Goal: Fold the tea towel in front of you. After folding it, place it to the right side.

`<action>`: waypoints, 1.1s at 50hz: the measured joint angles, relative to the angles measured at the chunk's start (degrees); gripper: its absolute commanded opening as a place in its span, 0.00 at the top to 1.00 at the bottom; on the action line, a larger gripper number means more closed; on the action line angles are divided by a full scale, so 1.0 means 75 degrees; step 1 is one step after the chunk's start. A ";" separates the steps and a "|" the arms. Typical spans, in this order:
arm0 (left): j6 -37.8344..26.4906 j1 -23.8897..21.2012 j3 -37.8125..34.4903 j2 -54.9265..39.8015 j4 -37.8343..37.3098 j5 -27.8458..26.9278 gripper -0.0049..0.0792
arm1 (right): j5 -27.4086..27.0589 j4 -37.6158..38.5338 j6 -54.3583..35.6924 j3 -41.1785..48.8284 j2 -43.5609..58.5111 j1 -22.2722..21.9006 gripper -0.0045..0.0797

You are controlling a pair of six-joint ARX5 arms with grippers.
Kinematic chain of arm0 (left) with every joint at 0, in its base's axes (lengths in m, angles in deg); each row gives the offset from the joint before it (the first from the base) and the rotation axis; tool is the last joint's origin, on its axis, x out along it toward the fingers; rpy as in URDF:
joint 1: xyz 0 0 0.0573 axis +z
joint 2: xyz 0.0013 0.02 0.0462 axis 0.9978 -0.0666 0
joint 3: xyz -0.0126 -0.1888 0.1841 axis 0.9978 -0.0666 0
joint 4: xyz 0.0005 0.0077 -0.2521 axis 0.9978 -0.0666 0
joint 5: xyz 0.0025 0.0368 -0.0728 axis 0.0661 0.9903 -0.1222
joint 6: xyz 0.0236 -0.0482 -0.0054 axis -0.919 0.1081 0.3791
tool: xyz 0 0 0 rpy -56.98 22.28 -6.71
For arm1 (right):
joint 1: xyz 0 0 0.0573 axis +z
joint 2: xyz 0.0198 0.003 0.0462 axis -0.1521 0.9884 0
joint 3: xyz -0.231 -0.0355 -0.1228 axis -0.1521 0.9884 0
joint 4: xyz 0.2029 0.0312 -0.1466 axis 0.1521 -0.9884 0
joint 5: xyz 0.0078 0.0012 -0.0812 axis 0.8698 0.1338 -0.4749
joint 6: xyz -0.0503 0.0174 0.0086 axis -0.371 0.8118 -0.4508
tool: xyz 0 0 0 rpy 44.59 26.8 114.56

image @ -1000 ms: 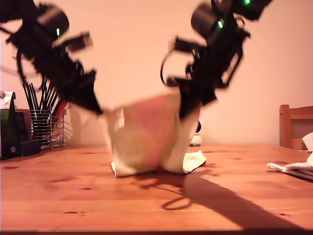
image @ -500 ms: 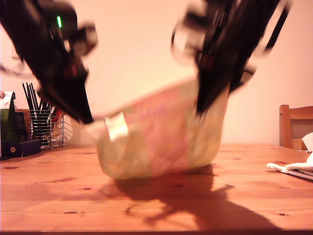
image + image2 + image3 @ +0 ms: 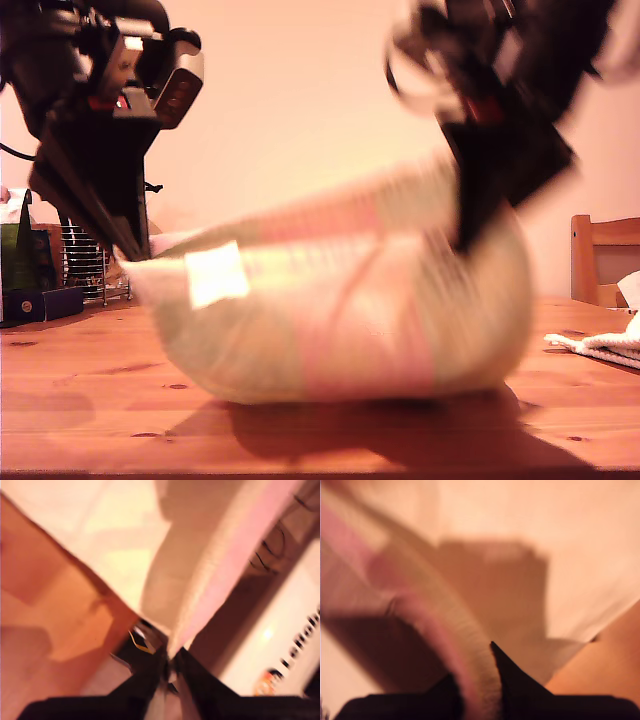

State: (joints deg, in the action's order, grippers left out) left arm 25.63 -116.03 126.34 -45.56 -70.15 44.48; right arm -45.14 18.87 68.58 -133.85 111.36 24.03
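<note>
My first end effector (image 3: 169,666) is pinched tight on a corner of the tea towel (image 3: 340,300), fingers (image 3: 145,672) nearly meeting with only cloth between them. My second end effector (image 3: 475,680) is likewise clamped on a towel edge, a pink-striped hem running straight into its grip (both wrist views are badly blurred).

In the exterior view two arms hold the towel up by its upper corners: one arm (image 3: 95,130) above the towel's corner at the exterior view's left, the other arm (image 3: 510,110) above the corner at the exterior view's right, heavily motion-smeared. Can't tell from the wrist views which arm is first and which second.

The towel hangs between them as a wide sagging pouch, pale green-cream with pink bands, a white label (image 3: 217,273) facing the camera near its corner on the exterior view's left. Its bottom touches the wooden bench (image 3: 90,400) or sits just above it; blur hides which.

Behind the towel toward the exterior view's left: a wire rack (image 3: 90,265) and a dark box (image 3: 30,300). Beside the towel toward the exterior view's right: a white cloth (image 3: 600,345) on the bench and a chair back (image 3: 600,255).
</note>
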 measured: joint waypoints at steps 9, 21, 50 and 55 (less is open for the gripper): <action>0.0178 -0.0551 0.0000 0.0009 -0.0539 -0.0326 0.97 | 0.0093 -0.0070 0.0213 0.0766 -0.0353 0.0230 0.96; 0.0122 -0.0871 -0.0003 0.0283 -0.0772 -0.0315 0.97 | 0.0166 -0.0315 0.0309 0.0755 -0.1638 0.0227 0.96; -0.0933 0.0309 -0.0029 -0.0023 0.3768 0.1585 0.97 | -0.0396 0.3879 0.0414 0.0749 -0.0201 -0.1271 0.96; -0.1119 0.0434 -0.0029 -0.0434 0.4351 0.1667 0.97 | -0.0396 0.4485 0.0414 0.0749 0.0309 -0.1341 0.96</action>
State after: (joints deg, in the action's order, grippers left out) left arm 17.24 -112.77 126.13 -48.82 -37.51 56.98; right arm -48.11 52.51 71.69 -128.23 113.68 13.97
